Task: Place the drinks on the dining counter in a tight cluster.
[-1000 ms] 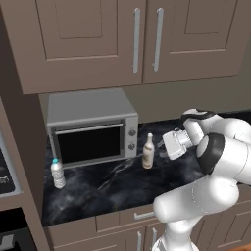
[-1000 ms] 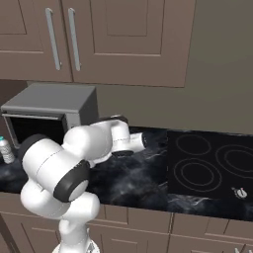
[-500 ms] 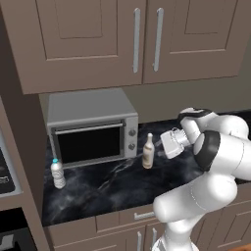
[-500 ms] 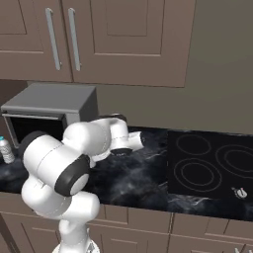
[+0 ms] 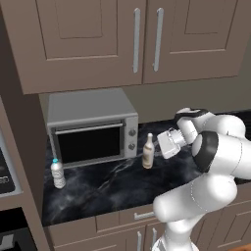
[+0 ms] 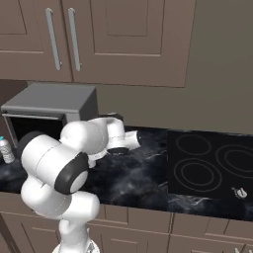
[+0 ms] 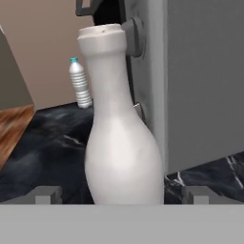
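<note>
A slim white narrow-necked bottle (image 5: 147, 152) stands upright on the narrow black counter (image 5: 110, 191), just right of the toaster oven. My gripper (image 5: 159, 142) hovers right beside it, level with its body, and is open. In the hand view the white bottle (image 7: 121, 133) looms very close, its body between my two fingertips (image 7: 47, 194) with a gap on each side; the gripper (image 7: 123, 195) holds nothing. A small clear water bottle (image 5: 58, 173) with a blue cap stands at the counter's left end, also seen as the water bottle (image 6: 6, 149) and far off (image 7: 80, 83). The dining counter is out of view.
A grey toaster oven (image 5: 93, 127) stands against the wall, its side close behind the white bottle (image 7: 200, 81). Brown upper cabinets (image 5: 122, 39) hang overhead. A black cooktop (image 6: 212, 163) lies to the right of the arm. Brown drawers run under the counter edge.
My gripper has crept a little to the left, nearer the white bottle. Both bottles stand where they were.
</note>
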You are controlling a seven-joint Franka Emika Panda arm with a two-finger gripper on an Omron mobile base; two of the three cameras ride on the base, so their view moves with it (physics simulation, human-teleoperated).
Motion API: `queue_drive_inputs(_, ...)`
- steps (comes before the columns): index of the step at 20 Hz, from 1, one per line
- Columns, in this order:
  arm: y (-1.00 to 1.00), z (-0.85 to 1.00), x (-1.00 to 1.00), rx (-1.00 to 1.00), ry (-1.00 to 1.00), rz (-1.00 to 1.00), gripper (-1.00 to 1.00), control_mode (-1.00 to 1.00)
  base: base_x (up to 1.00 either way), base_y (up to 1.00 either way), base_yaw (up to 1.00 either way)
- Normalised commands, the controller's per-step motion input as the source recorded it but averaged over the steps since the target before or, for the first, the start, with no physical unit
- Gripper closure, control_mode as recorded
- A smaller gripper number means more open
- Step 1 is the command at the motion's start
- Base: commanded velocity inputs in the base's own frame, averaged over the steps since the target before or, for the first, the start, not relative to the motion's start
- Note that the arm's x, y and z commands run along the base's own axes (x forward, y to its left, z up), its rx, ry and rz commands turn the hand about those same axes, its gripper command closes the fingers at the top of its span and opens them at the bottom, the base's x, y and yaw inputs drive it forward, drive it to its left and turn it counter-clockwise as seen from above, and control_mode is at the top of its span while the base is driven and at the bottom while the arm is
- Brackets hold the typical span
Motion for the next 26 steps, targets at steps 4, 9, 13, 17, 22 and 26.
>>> queue_drive_inputs(4,0.13,-0.06,0.0,0.0,0.0,0.0,-1.0,-1.0,0.0,0.0,0.0)
queue_drive_inputs(9,0.18,-0.03,0.0,0.0,0.0,0.0,-1.0,-1.0,0.0,0.0,0.0)
queue_drive_inputs(13,0.08,0.0,0.0,0.0,0.0,0.0,-1.0,-1.0,0.0,0.0,0.0)
queue_drive_inputs(17,0.0,0.0,0.0,0.0,0.0,0.0,1.0,-1.0,0.0,0.0,0.0)
queue_drive_inputs(22,0.0,0.0,0.0,0.0,0.0,0.0,1.0,-1.0,0.0,0.0,0.0)
queue_drive_inputs(26,0.0,0.02,-0.23,0.0,0.0,0.0,1.0,-1.0,0.0,0.0,0.0)
